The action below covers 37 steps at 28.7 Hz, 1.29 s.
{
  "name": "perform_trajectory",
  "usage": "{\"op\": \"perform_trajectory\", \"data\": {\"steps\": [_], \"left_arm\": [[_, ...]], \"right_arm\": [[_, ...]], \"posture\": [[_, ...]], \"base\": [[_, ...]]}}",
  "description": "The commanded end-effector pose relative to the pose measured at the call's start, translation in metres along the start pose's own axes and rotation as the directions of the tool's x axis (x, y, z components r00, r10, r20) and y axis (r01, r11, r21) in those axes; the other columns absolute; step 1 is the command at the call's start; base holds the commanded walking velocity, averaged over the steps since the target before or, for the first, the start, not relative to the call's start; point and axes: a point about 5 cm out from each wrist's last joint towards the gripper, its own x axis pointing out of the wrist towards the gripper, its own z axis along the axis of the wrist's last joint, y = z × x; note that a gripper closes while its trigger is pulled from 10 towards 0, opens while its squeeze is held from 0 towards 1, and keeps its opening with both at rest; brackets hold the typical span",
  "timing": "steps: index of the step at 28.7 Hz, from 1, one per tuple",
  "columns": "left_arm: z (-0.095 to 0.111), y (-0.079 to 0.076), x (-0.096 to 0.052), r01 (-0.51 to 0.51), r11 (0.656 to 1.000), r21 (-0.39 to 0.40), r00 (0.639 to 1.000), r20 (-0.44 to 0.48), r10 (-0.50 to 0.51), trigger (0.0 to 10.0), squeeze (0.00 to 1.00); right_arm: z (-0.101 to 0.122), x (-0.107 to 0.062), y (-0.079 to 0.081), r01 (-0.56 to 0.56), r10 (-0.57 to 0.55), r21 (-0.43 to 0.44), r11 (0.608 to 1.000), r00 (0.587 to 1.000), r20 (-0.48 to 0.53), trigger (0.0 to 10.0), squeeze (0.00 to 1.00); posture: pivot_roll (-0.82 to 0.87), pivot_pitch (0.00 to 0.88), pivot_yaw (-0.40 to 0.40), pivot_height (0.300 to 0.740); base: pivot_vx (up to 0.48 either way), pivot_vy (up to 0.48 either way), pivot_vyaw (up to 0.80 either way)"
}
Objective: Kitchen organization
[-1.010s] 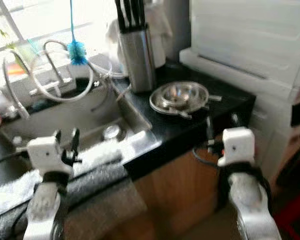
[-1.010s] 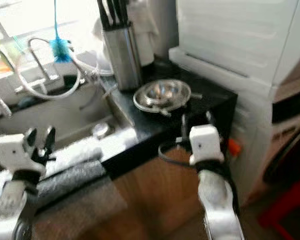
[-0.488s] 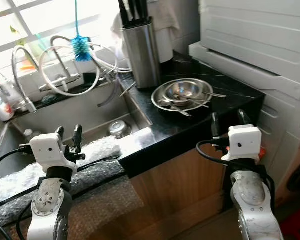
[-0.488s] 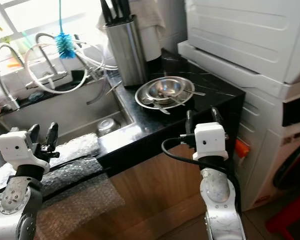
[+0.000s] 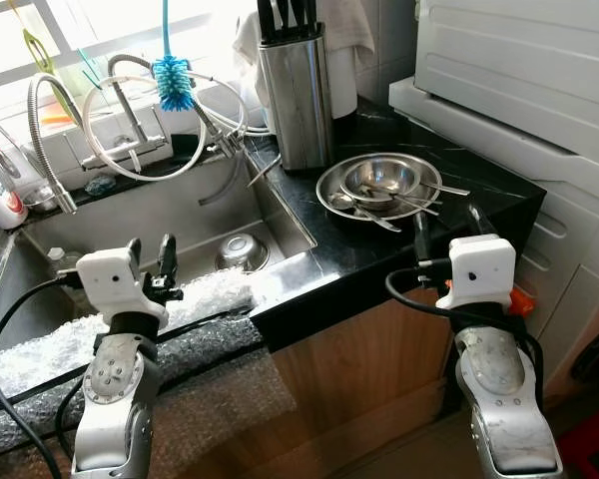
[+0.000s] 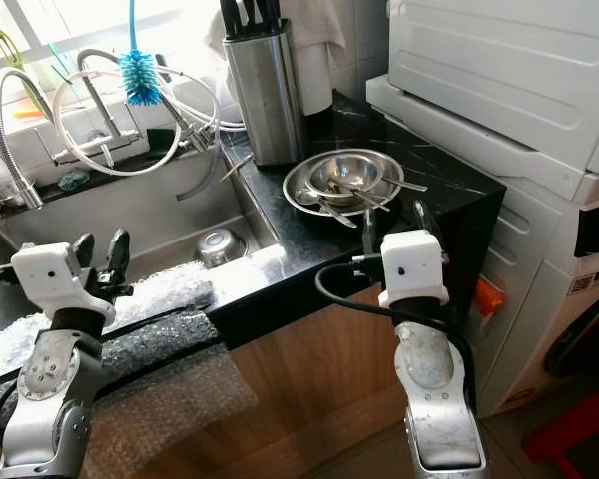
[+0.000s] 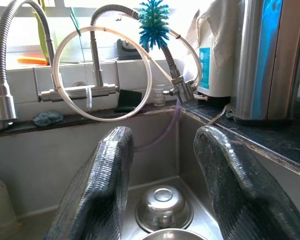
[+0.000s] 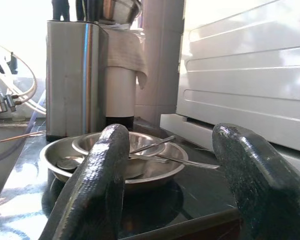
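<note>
Stood before a black countertop (image 5: 449,195) beside a steel sink (image 5: 170,220). On the countertop, stacked steel bowls (image 5: 379,185): a smaller bowl nested inside a wider one, with several spoons or similar utensils lying across them, handles poking over the rim toward the white appliance (image 5: 539,90). Behind the bowls, a tall steel knife block (image 5: 298,95) holding dark-handled knives upright, and a white cloth (image 6: 314,25) draped over a white cylinder just behind it. In the sink basin, a small steel bowl (image 5: 243,252) turned upside down near the countertop-side wall; seen between the fingers in the left wrist view as well (image 7: 163,206), with the rim of another round steel vessel just at the frame edge below it. Above the sink, a blue bottle brush (image 5: 171,78) hanging by its cord, looped white hose (image 5: 140,130) around the faucet. Bubble wrap (image 5: 200,299) laid along the sink's front edge.

Left gripper (image 5: 150,261) held over the front edge of the sink, fingers spread apart, empty. Right gripper (image 5: 447,228) held at the countertop's front edge, just short of the stacked bowls, fingers (image 8: 97,185) also spread wide, holding nothing.
</note>
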Motion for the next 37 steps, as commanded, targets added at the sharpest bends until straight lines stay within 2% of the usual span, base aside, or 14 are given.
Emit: {"op": "perform_trajectory", "data": {"steps": [1, 5, 10, 17, 21, 31, 37], "left_arm": [[-0.003, 0.003, 0.001, -0.004, 1.000, 0.011, 1.000, -0.007, 0.004, 10.0, 0.00], [-0.009, 0.004, -0.001, -0.019, 1.000, 0.005, 1.000, -0.014, 0.019, 10.0, 0.00], [-0.012, -0.004, -0.005, -0.032, 0.999, -0.026, 0.999, -0.014, 0.031, 10.0, 0.00], [-0.015, 0.000, -0.008, -0.042, 0.999, -0.028, 0.999, -0.014, 0.042, 10.0, 0.00], [-0.014, 0.002, -0.008, -0.049, 0.999, -0.024, 0.999, -0.011, 0.049, 10.0, 0.00], [-0.016, -0.006, -0.009, -0.034, 0.999, -0.024, 0.999, -0.010, 0.034, 10.0, 0.00], [-0.014, -0.007, -0.007, -0.031, 0.999, -0.026, 0.999, -0.008, 0.031, 10.0, 0.00]], "right_arm": [[0.001, 0.002, 0.005, -0.027, 0.027, 0.008, 1.000, 1.000, 0.002, 10.0, 0.00], [0.004, 0.002, 0.000, -0.042, 0.042, -0.008, 0.999, 0.999, 0.010, 10.0, 0.00], [0.001, -0.001, -0.008, -0.063, 0.063, -0.034, 0.997, 0.998, -0.002, 10.0, 0.00], [0.002, -0.002, -0.007, -0.075, 0.074, -0.038, 0.996, 0.997, -0.007, 10.0, 0.00], [-0.001, -0.003, -0.008, -0.079, 0.079, -0.010, 0.997, 0.997, -0.020, 10.0, 0.00], [-0.006, -0.006, -0.023, -0.019, 0.019, -0.006, 1.000, 0.999, -0.045, 10.0, 0.00], [-0.009, -0.002, -0.033, 0.018, -0.019, -0.017, 1.000, 0.999, -0.047, 10.0, 0.00]], "posture": [[-0.20, 0.000, 0.147, 0.740], [-0.22, 0.000, 0.125, 0.740], [-0.22, 0.000, 0.106, 0.740], [-0.22, 0.000, 0.093, 0.740], [-0.22, 0.000, 0.092, 0.740], [-0.22, 0.000, 0.095, 0.740], [-0.21, 0.000, 0.094, 0.740]], "base": [[0.000, 0.000, 0.00], [0.000, 0.000, 0.00], [0.000, 0.000, 0.00], [0.000, 0.000, 0.00], [0.000, 0.000, 0.00], [0.000, 0.000, 0.00], [0.000, 0.000, 0.00]]}}
